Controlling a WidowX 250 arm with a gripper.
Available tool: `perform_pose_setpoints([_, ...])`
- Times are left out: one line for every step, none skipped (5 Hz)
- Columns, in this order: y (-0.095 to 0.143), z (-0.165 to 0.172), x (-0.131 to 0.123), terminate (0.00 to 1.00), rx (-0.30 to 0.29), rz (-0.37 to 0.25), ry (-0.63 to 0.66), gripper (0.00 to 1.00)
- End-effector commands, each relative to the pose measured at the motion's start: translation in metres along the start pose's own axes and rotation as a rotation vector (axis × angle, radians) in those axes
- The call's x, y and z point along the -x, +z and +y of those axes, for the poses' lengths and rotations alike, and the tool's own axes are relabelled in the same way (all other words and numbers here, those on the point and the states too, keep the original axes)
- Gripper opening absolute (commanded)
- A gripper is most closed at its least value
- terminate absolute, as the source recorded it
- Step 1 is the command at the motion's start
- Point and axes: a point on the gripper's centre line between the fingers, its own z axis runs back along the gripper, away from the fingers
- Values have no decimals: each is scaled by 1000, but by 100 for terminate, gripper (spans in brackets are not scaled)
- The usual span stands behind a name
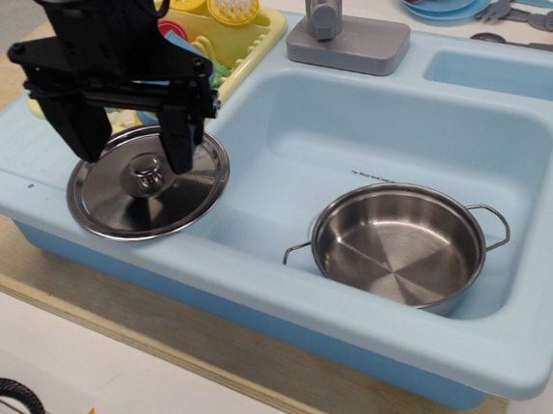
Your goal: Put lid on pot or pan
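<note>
Single arm over a toy sink (294, 293) set on a desk (98, 378). The hand (134, 157) hangs above the lid (148, 182) with its two black fingers (177, 143) spread wide and nothing between them. One finger stands on each side of the knob (146, 169), and neither appears to touch the steel.

The lid lies flat, knob up, directly beneath the hand on the sink's drainboard. The pan (401, 244) sits upright and empty in the basin, well apart from the hand, toward the right and lower in the picture. One loop handle faces the hand and the other faces away. A yellow rack (228, 37) stands just behind the hand, and a grey tap (344, 32) stands farther off to its right.

The step in hand is judged to be the grasp of the knob, with the carry and the placement not yet begun.

For a sound grasp, the hand should descend with the knob centred between the fingers, then close only when the fingertips reach below the knob's widest part. The knob is small, round and polished, so an off-centre pinch would probably slip or tip the lid. A straight lift would keep the lid level and clear of the basin wall. Over the pan, lid and rim should be made concentric before release, since the two look nearly equal in width.
</note>
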Motion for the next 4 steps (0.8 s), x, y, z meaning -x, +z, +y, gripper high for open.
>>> perform_pose_setpoints([-6, 4, -8, 0, 2, -7, 18, 100])
perform_pose_setpoints([-14, 6, -13, 0, 13, 3, 13, 100])
perform_pose_setpoints([-17, 7, -10, 0, 16, 18, 14, 100])
perform_pose_setpoints([-20, 9, -8, 0, 15, 18, 18, 100])
